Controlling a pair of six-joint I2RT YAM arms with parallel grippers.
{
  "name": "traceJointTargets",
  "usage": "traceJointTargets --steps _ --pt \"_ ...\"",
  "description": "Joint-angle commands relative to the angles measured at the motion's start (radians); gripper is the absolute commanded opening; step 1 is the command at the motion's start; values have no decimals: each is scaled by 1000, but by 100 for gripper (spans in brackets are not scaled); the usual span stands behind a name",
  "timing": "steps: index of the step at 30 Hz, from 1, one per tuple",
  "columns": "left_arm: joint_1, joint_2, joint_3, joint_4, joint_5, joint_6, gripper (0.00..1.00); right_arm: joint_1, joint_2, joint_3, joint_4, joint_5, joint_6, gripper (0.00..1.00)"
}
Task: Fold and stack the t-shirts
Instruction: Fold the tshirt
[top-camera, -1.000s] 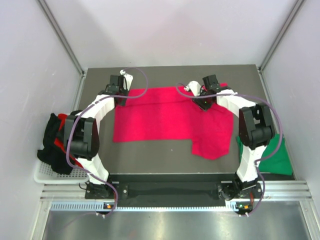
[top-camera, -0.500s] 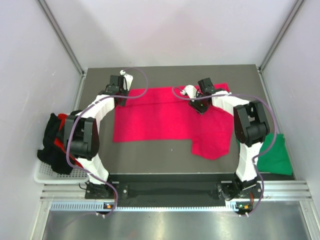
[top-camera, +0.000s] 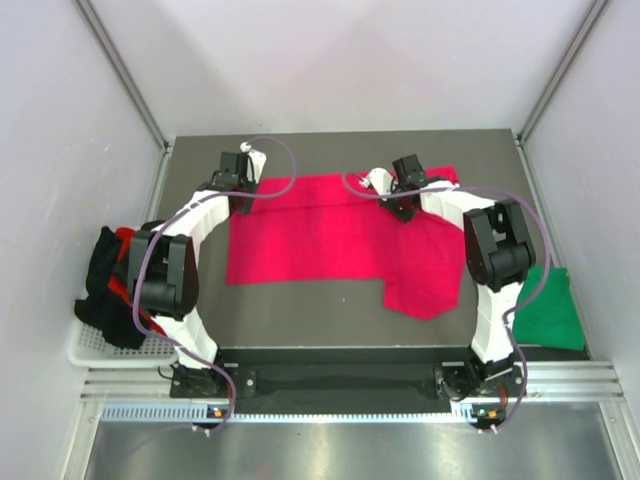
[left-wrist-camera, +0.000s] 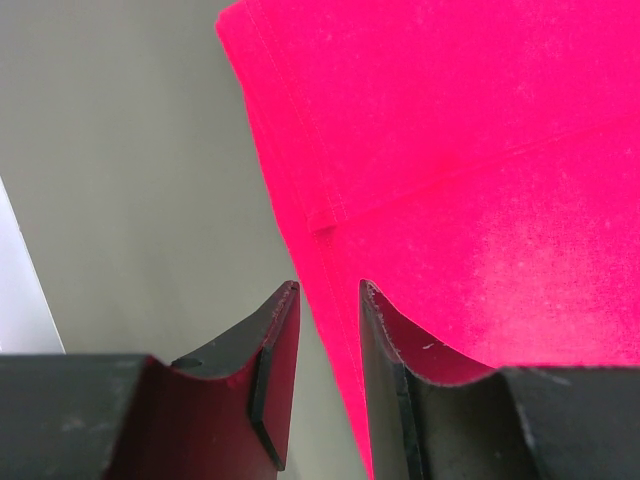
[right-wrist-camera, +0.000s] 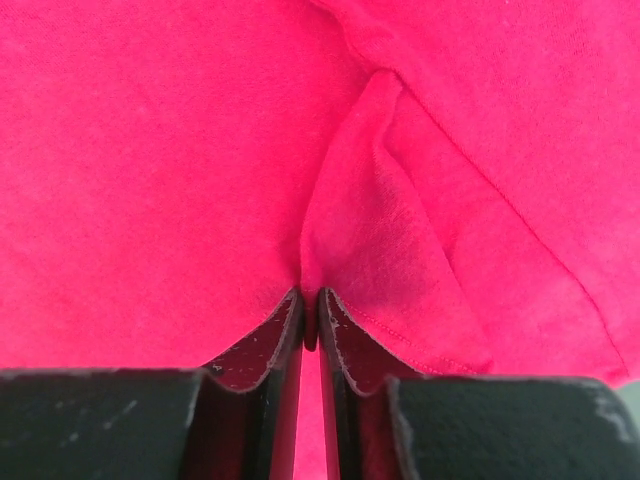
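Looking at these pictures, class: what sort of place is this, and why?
Probably a robot lab cell: two arms bolted at the edge of a dark table, plain walls boxing it in, a pink t-shirt laid out.

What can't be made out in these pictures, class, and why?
Top view: the left arm hides part of the black and red pile; shirt count unclear.
Top view: the right arm covers the left edge of the green t-shirt.
Right wrist view: the crimson-pink t-shirt fills the frame; its outline is cut off.
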Motion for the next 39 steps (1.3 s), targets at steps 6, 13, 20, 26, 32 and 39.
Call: traceJointTargets --steps 6,13,20,26,32,39 --pt "-3 -35 -14 36 22 -3 36 93 -183 -37 22 84 12 13" --pt "-1 -57 -28 42 25 2 36 138 -176 -31 6 101 18 13" --pt "-1 -49 -23 41 18 10 36 158 -142 -5 6 135 24 34" --pt "11 44 116 -72 16 31 36 70 -198 28 8 66 98 36" --pt "6 -20 73 -254 214 91 36 -54 -435 -113 -64 -130 91 40" --pt "3 -319 -165 -281 228 148 38 -57 -818 -541 -101 -89 -129 42"
